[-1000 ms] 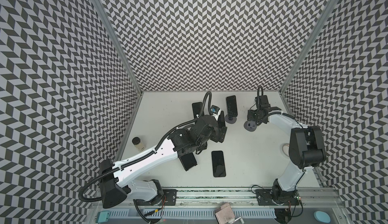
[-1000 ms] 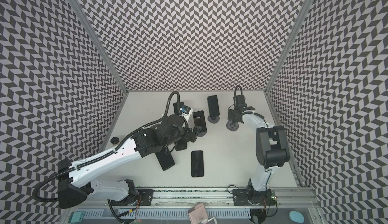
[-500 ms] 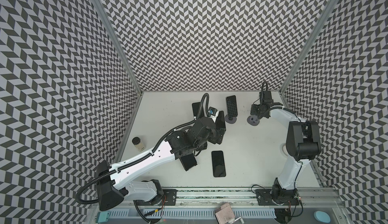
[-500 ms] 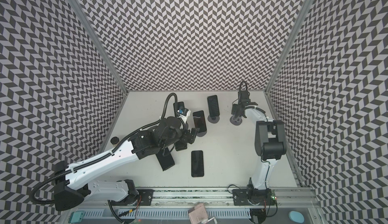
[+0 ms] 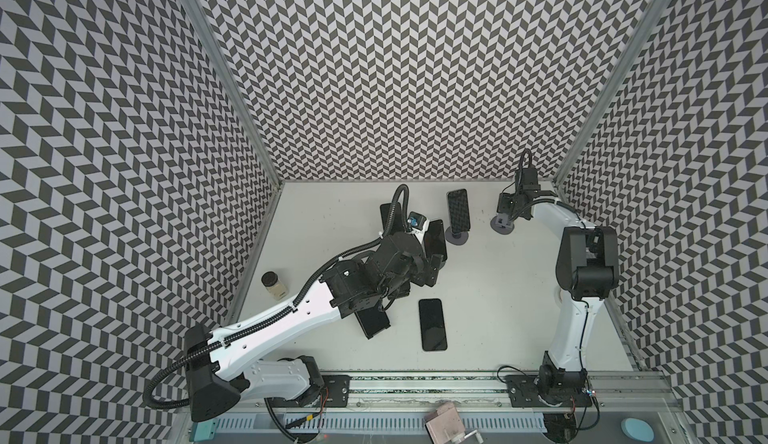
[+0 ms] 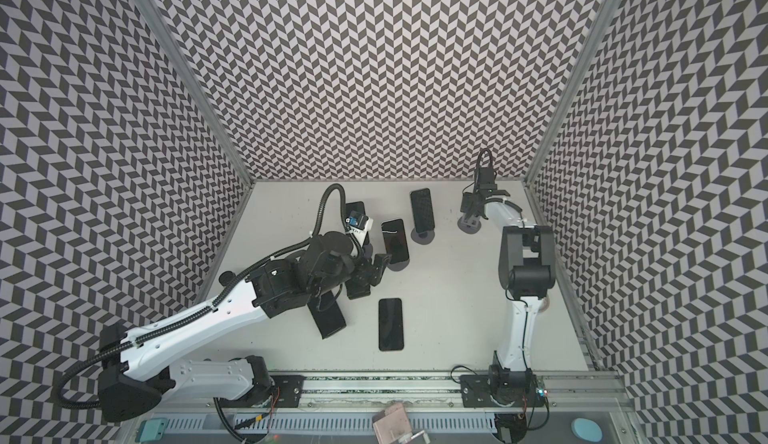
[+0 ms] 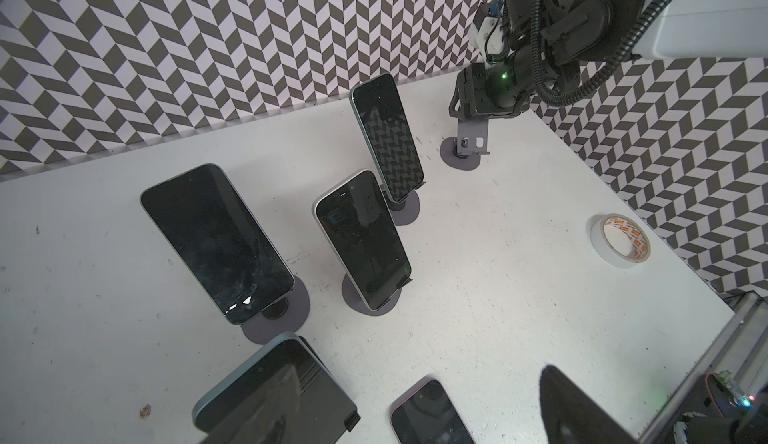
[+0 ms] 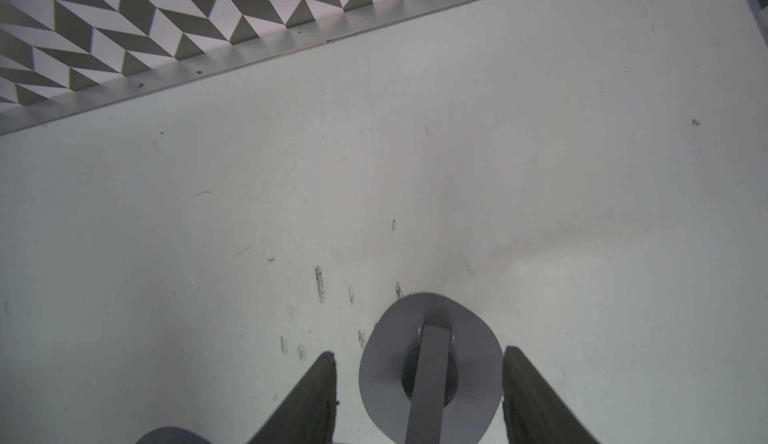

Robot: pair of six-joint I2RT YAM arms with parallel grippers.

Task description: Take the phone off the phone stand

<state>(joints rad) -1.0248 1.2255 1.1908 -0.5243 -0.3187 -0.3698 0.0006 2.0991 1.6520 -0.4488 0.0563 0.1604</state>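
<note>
- Three phones on stands, far half of counter (image 5: 498, 296): left phone (image 7: 216, 246), middle phone (image 7: 361, 242), right phone (image 7: 388, 138). All tilted back, screens dark and facing the near side, wall pattern mirrored in right phone.
- None lifted off yet, each seated in the lip of its stand on a round grey base.
- In a top view, middle phone (image 6: 395, 240) just right of left gripper (image 6: 372, 275), nearest of the three to it.
- Left fingers (image 7: 582, 413): spread apart, gripping nothing, bare counter visible in the gap.
- Teal-edged phone (image 7: 282, 375) close under the left fingers. On a stand or lying flat: can't tell. Contact: can't tell.
- Right gripper (image 5: 506, 212) at far right, down over empty stand (image 5: 503, 226).
- Right fingers (image 8: 316, 396): one either side of the stand's upright and open wide, with a clear gap on each side.
- Two more phones face up near centre: right flat phone (image 5: 432, 323) clear of both arms, left one propped on a stand, partly under the left arm.
- Jar (image 5: 274, 284) at left edge of counter, well apart from the phones.
- Tape roll (image 7: 621, 240) lying flat near the right wall.
</note>
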